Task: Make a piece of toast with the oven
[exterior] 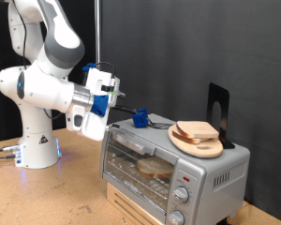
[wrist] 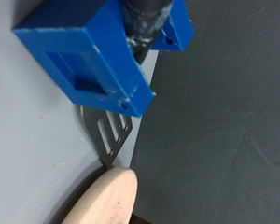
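The blue-fitted hand (exterior: 117,101) sits left of centre in the exterior view, beside the left end of the small boxy silver-grey toaster oven (exterior: 173,164). Whether it holds anything I cannot tell; just beyond it is a blue-handled metal spatula (exterior: 150,120), whose long axis runs right and slightly down towards the round wooden plate (exterior: 199,143) on the oven's top. How far the fingers are parted I cannot tell. Two flat pale slices of bread with a tan crust (exterior: 198,132) lie stacked on that plate, right of the hand. Another slice appears behind the glass door. The wrist view alone shows the slotted blade (wrist: 110,133) reaching just short of the plate's rim (wrist: 107,198); the bread is absent there.
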